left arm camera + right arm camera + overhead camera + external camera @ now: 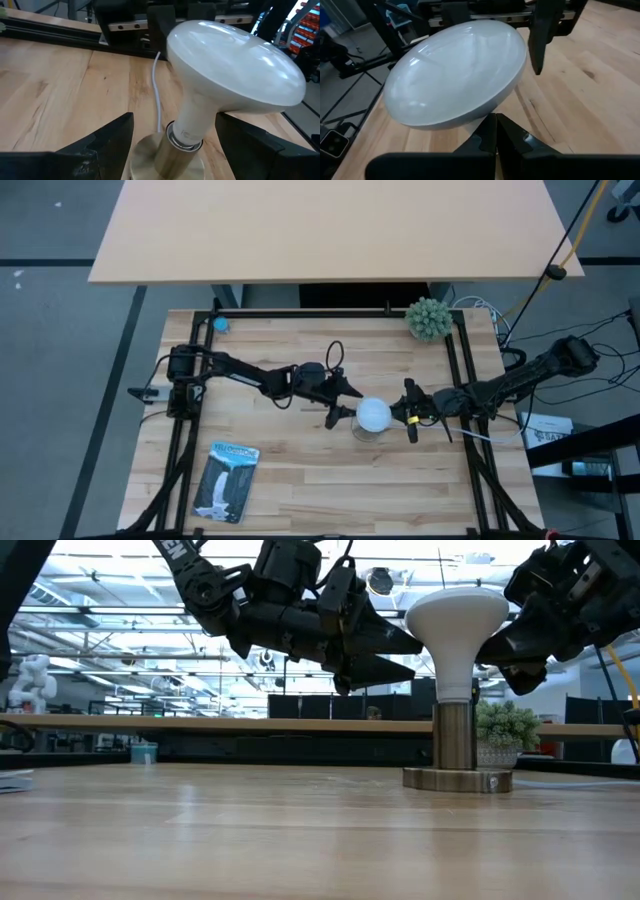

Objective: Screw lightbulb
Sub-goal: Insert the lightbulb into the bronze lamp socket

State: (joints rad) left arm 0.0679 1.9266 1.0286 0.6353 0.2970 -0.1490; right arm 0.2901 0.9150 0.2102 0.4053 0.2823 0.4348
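The white lightbulb (373, 414) stands upright with its neck (196, 120) in the brass socket (455, 735), whose round base (457, 780) rests on the wooden table. My left gripper (347, 407) is open at the bulb's left. Its two fingers (100, 145) stand on either side of the neck and socket, with a gap showing. My right gripper (400, 416) is shut at the bulb's right. Its tips (496, 122) lie just under the globe's rim (470, 117). My right gripper's shut fingertips (490, 131) come nearly level from the table's right, right below the globe's underside (485, 114). I cannot tell whether they touch the bulb.
A green potted plant (428, 318) sits at the table's far right. A flat printed package (228, 480) lies near the front left. A small blue thing (221, 323) is at the far left. The white cord (156, 95) runs from the socket base across the table. Black frame rails (462, 370) border the table.
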